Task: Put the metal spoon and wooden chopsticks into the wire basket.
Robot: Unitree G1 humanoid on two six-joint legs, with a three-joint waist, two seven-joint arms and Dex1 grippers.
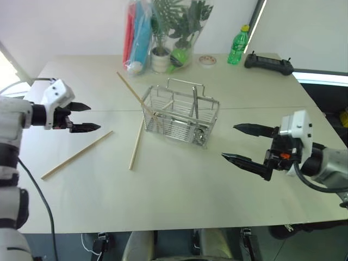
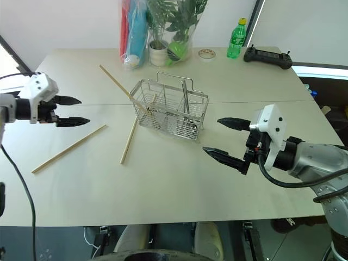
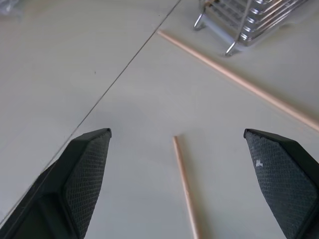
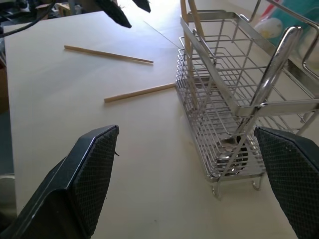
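Note:
The wire basket (image 1: 179, 115) stands at the table's middle. The metal spoon (image 4: 233, 149) stands inside it, bowl down at the end nearest my right gripper, handle leaning up. One of the wooden chopsticks (image 1: 135, 93) leans with its lower end in the basket's left end. A second chopstick (image 1: 136, 144) lies on the table just left of the basket. A third (image 1: 76, 155) lies further left. My left gripper (image 1: 93, 117) hovers open above the third stick's far end. My right gripper (image 1: 229, 141) is open, right of the basket and apart from it.
At the table's back stand a wrapped potted plant (image 1: 174, 38), a red and blue bundle (image 1: 136, 38), a tape roll (image 1: 207, 60) and a green bottle (image 1: 238, 46). A black controller (image 1: 268, 62) lies at the back right. A seam (image 1: 109, 110) crosses the tabletop.

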